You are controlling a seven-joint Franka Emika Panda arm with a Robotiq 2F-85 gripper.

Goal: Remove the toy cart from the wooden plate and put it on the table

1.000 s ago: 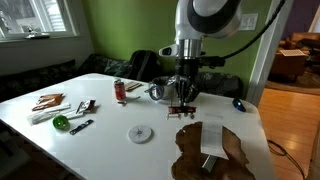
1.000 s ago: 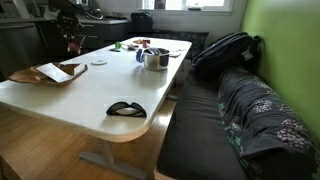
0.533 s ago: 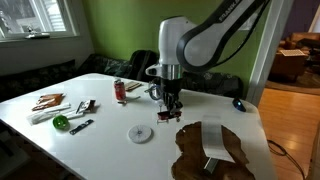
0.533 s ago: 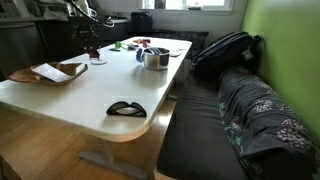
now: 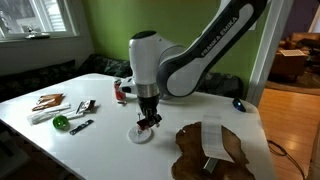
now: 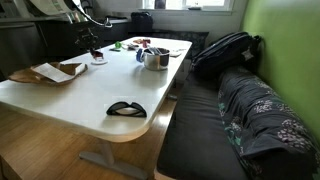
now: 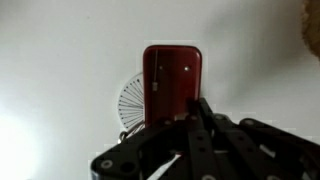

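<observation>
Red toy cart (image 7: 172,85) in pincer (image 5: 148,122) half hides white disc (image 7: 128,100).

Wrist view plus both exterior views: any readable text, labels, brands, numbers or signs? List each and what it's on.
Robot arm: "FRANKA EMIKA" can be read in exterior view 1.
Toy cart: two pale specks in the wrist view, no letters.
White disc: fine radial lines, no digits legible.
Red-and-white can: any print is too small and blurred.
Flat packets at the table end: too blurred to read.
</observation>
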